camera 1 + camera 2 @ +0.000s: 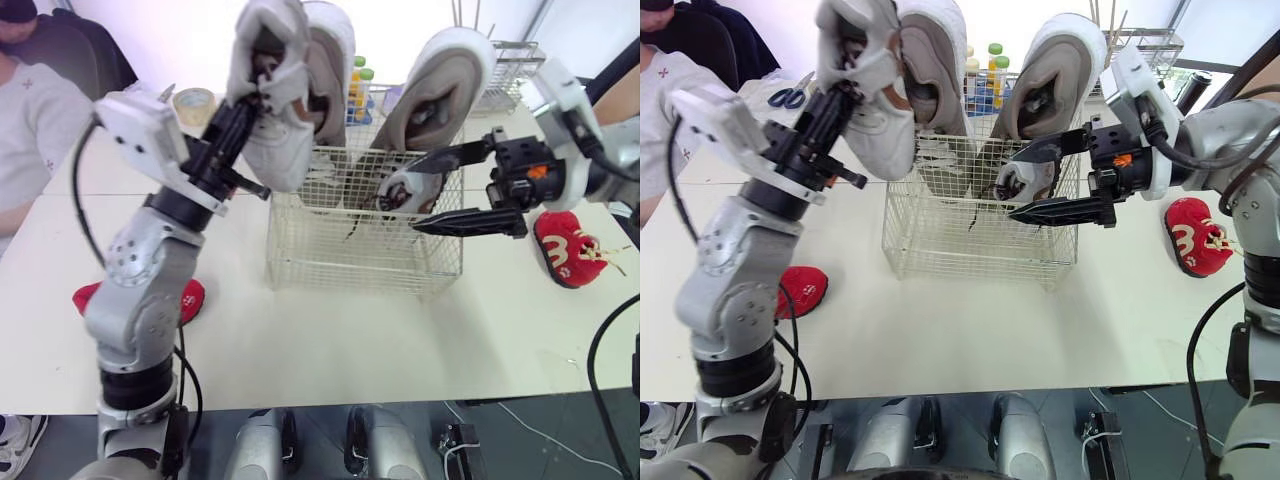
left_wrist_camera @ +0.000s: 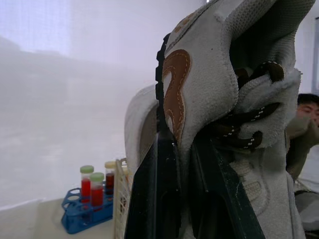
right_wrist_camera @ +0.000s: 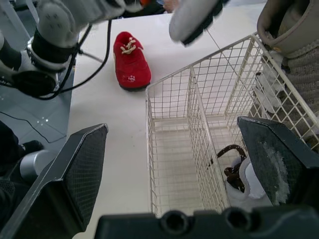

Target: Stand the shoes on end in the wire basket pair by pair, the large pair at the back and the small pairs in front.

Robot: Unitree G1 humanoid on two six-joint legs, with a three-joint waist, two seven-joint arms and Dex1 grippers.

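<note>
**While 1 claw grips, the other gapes**

While my left claw is clamped tight on the laced upper of a small grey shoe, I hold that shoe on end in the air over the left rear part of the wire basket. 2 large shoes stand on end in the back of the basket: a big shoe just behind the lifted one, and a second big shoe to the right, its opening facing me. My right claw hangs at the basket's right side, its 2 fingers spread wide with nothing gripped between them. Another small grey shoe sits inside the basket close to those fingers. On the bench 2 small red shoes lie outside the basket: the left red shoe behind my left arm, and the right red shoe below my right wrist. A rack of capped tubes stands behind the basket.
</note>
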